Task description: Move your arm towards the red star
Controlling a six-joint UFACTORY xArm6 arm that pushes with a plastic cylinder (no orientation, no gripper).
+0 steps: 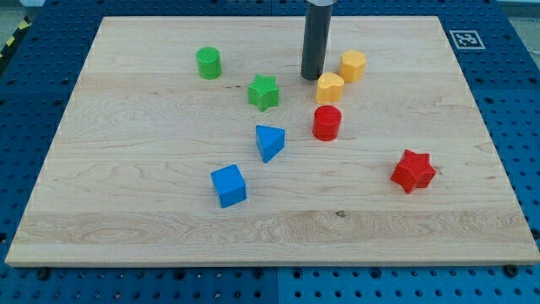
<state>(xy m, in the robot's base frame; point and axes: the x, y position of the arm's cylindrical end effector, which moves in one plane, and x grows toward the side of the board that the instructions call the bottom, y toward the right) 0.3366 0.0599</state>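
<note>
The red star (413, 171) lies on the wooden board at the view's right, below the middle. My tip (313, 78) is the lower end of a dark rod coming down from the view's top centre. It rests just left of a yellow block (330, 87) and well up and to the left of the red star. A red cylinder (326, 122) lies between my tip and the red star.
A second yellow block (353, 64) sits right of the rod. A green star (263, 92) and a green cylinder (208, 62) lie to the left. A blue triangular block (269, 142) and a blue cube (229, 186) lie lower left. The board (126, 219) sits on a blue pegboard table.
</note>
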